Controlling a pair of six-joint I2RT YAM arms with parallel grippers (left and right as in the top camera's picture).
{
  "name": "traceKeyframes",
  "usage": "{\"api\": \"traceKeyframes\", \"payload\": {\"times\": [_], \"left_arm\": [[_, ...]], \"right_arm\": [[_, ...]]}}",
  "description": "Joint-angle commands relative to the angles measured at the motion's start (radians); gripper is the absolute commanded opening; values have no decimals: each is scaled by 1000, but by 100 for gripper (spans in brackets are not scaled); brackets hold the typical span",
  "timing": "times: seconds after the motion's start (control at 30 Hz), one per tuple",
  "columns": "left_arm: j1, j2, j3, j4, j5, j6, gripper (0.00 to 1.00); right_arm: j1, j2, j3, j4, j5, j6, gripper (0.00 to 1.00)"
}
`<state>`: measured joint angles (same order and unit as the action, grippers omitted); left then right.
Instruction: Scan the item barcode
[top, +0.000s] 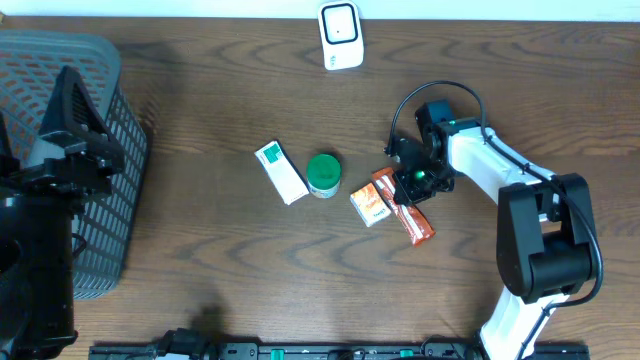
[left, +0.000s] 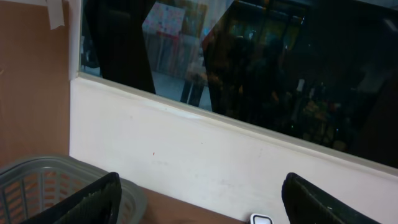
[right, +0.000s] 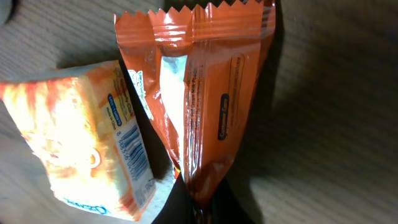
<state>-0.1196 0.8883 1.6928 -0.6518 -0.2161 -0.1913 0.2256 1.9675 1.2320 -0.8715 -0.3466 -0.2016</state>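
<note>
An orange-red snack packet lies right of centre on the wooden table, and my right gripper sits over its middle. In the right wrist view the packet narrows into the jaws, and the right gripper is shut on its middle. A small orange box with a barcode on its side lies right beside it. The white barcode scanner stands at the table's far edge. My left gripper is raised at the far left, open with nothing in it, facing the wall.
A white-and-green box and a green-lidded jar lie left of the orange box. A grey mesh basket stands at the left edge under the left arm. The scanner's top peeks into the left wrist view.
</note>
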Motion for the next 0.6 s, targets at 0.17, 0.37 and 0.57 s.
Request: {"api": "traceKeyframes", "payload": {"times": [0.17, 0.37, 0.57], "left_arm": [[3, -3, -2, 2, -5, -13, 83], [3, -4, -2, 2, -6, -13, 83], [3, -4, -2, 2, -5, -12, 83]], "right_arm": [[-65, -19, 198, -130, -91, 251, 1], [-118, -138, 245, -118, -93, 479, 1], [-140, -305, 245, -70, -92, 743, 2]]}}
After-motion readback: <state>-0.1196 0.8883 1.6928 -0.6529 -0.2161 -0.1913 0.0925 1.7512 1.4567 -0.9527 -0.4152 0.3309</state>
